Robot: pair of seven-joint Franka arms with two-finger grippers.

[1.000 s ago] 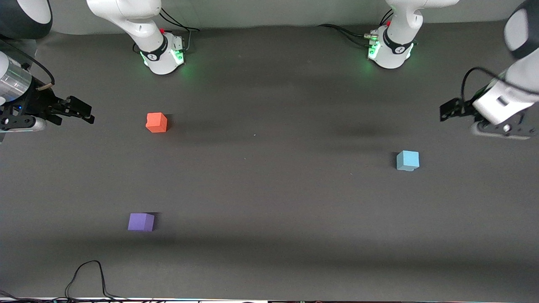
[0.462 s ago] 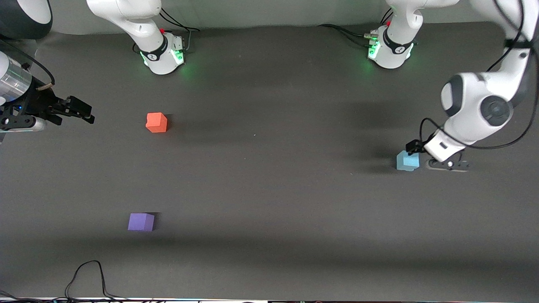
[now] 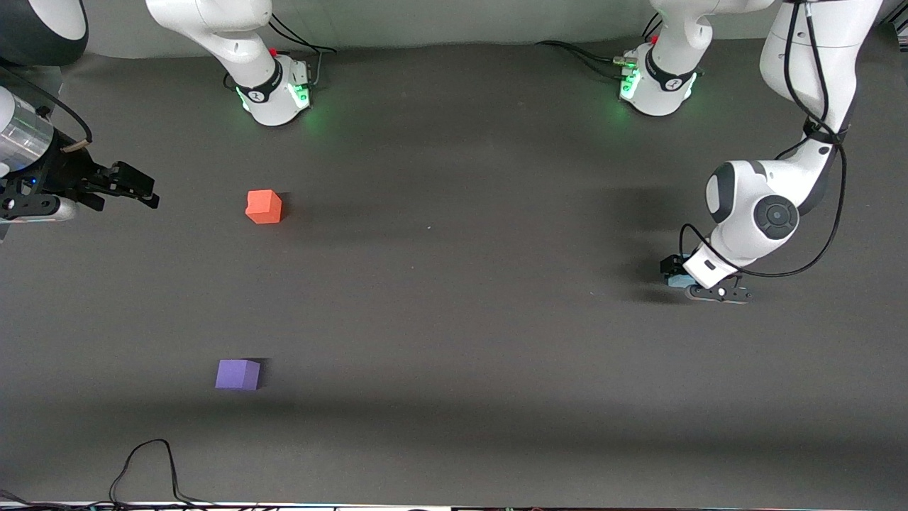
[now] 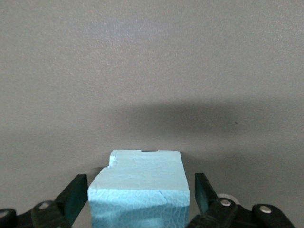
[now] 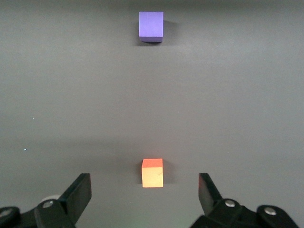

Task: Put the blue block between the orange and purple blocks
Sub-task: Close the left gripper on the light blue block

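- Left gripper [image 3: 682, 278] down at the table [image 3: 454, 312] near the left arm's end, fingers [image 4: 76, 194] spread, straddling the blue block [image 4: 140, 190]. A gap shows on each side of the block; no contact visible.
- Blue block sits on the table, mostly hidden under the gripper in the front view [image 3: 675, 281].
- Orange block [image 3: 264, 206] and purple block [image 3: 237, 374] lie toward the right arm's end, well apart; purple nearer the front camera.
- Right gripper [image 3: 131, 186] waits at the right arm's end, fingers [image 5: 80, 192] wide open, holding nothing.
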